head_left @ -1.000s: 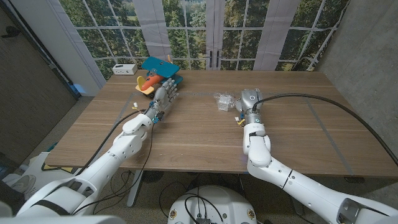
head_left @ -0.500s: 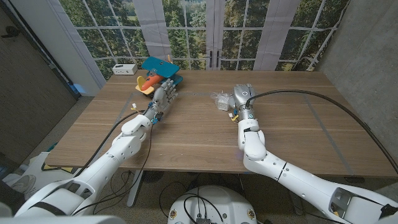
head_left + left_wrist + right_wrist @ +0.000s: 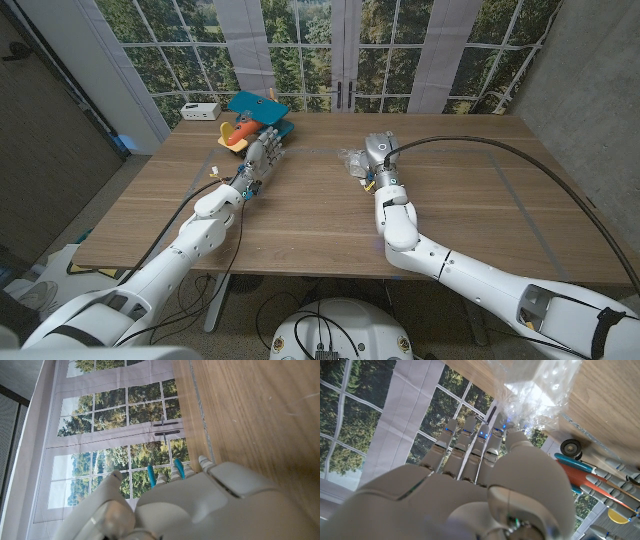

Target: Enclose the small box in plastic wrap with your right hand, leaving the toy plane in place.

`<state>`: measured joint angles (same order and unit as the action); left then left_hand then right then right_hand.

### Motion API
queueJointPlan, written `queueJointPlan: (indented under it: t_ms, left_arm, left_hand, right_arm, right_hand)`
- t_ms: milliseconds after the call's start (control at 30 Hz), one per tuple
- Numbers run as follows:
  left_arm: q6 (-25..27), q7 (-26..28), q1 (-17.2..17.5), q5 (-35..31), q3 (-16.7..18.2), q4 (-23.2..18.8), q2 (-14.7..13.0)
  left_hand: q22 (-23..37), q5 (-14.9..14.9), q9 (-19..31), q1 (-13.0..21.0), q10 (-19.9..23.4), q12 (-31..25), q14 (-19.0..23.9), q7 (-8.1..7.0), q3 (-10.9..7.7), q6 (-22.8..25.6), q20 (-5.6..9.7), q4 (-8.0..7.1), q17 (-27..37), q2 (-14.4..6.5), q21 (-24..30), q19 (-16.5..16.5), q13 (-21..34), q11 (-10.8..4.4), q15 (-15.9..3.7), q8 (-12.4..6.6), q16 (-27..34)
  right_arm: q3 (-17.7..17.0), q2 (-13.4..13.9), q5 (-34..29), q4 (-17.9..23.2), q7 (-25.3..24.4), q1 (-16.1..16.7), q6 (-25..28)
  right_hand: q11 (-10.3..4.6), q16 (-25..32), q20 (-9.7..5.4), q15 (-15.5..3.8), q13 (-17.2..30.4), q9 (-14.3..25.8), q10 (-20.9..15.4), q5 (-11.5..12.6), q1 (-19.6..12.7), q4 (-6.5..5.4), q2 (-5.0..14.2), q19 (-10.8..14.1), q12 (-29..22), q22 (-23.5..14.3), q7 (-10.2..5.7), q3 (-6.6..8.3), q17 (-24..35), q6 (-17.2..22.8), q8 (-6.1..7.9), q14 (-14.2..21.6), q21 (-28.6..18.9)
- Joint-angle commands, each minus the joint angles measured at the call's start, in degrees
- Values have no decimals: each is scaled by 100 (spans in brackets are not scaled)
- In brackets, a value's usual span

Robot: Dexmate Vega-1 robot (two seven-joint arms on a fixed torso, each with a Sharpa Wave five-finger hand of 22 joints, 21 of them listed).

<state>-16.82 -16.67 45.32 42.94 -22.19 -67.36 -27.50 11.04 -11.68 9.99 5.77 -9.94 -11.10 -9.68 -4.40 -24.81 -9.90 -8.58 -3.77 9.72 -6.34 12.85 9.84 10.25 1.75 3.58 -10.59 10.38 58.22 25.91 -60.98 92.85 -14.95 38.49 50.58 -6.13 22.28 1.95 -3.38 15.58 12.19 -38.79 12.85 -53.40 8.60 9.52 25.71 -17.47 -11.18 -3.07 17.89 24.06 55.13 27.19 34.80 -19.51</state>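
Observation:
The small box lies inside crinkled clear plastic wrap [image 3: 353,160] [image 3: 540,385] at the table's middle back. My right hand [image 3: 376,155] is right beside the bundle. In the right wrist view its fingers [image 3: 470,440] are stretched out and close together. One fingertip [image 3: 516,436] touches the edge of the wrap, and nothing is plainly held. The toy plane [image 3: 250,115] [image 3: 592,472], blue with an orange body, sits at the far left of the table. My left hand [image 3: 262,155] stands just in front of the plane with its fingers extended, holding nothing.
A small white box [image 3: 200,110] sits at the table's far left corner next to the plane. Bare wooden tabletop [image 3: 320,215] stretches between both arms and off to the right. A black cable [image 3: 520,160] arcs over the right side.
My right hand has slid left across the table, closing in on the wrapped bundle until it touches it. The left hand and the plane have not moved.

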Motion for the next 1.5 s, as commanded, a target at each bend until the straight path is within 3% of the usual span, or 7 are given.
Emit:
queueJointPlan:
  t_ms: [33, 467, 833, 1033, 1200, 1433, 1500]
  left_arm:
    - [42, 66, 29, -15, 2, -63, -29]
    - [34, 158, 106, -31, 7, -193, -51]
    - [37, 159, 105, -38, -12, -210, -46]
    - [41, 145, 83, -46, -24, -201, -44]
    - [52, 151, 99, -38, -16, -220, -59]
    - [37, 124, 105, -17, -8, -205, -55]
    - [34, 107, 103, -12, -9, -194, -52]
  left_hand:
    - [24, 7, 15, 18, -902, -38, -853, -31, -12, -610, -26, 5, 20, 7, -10, 130, 28, 20, 34, 6, -6]
    - [23, 9, 15, 27, -907, -37, -850, -37, -19, -617, -27, 14, 19, 4, -11, 130, 27, 17, 33, 8, -5]
    - [23, 11, 15, 35, -906, -37, -848, -41, -23, -621, -38, 21, 19, 4, -13, 131, 27, 17, 32, 8, -5]
    - [23, 12, 15, 37, -913, -35, -850, -42, -24, -628, -42, 24, 19, 5, -12, 130, 27, 15, 34, 11, -6]
    - [23, 13, 15, 39, -907, -38, -846, -39, -25, -631, -47, 27, 19, 7, -14, 134, 28, 19, 35, 11, -4]
    - [23, 14, 15, 41, -900, -40, -838, -39, -25, -626, -36, 30, 19, 9, -12, 127, 28, 17, 36, 8, -2]
    - [23, 14, 15, 41, -903, -39, -837, -42, -26, -627, -37, 31, 19, 10, -11, 125, 28, 14, 37, 9, -2]
  right_arm:
    - [208, -188, 92, -474, 75, -324, -57]
    - [105, -523, 1012, -826, 87, -479, -159]
    - [274, -436, 1274, -679, 185, -513, 253]
    - [383, -431, 1369, -643, 262, -570, 544]
    - [276, -347, 1570, -504, -49, -464, 416]
    - [-320, -344, 2212, -206, -763, -135, -50]
    - [-609, -393, 2534, -146, -1092, 23, -375]
  right_hand:
    - [-42, -21, -33, -882, 34, 17, -14, -29, -81, 16, 4, 12, 21, -18, -33, 50, 21, -1, 16, -25, -20]
    - [30, -73, 1, -770, 62, 14, 124, -130, 5, -90, -38, 131, 116, -17, -81, 23, 24, -184, -47, -85, -86]
    - [206, -294, 257, -587, 91, -18, 898, -130, 721, -284, -590, -101, 500, 0, -162, -467, -62, -1702, -750, -347, 8]
    - [210, -339, 329, -540, 125, -8, 1275, -75, 822, -296, -612, -218, 592, 0, -210, -562, -25, -2403, -1075, -498, 67]
    - [216, -260, 239, -595, 128, 1, 988, -27, 470, -124, -323, -79, 442, 1, -245, -370, -11, -1554, -807, -316, 25]
    - [216, -236, 204, -555, 115, -6, 958, -74, 663, -262, -226, 91, 447, 1, -176, -417, 14, -1834, -958, -266, -39]
    - [268, -236, 148, -531, 106, -9, 970, -89, 747, -381, 26, 145, 460, -1, -151, -344, 30, -1994, -1051, -248, -62]
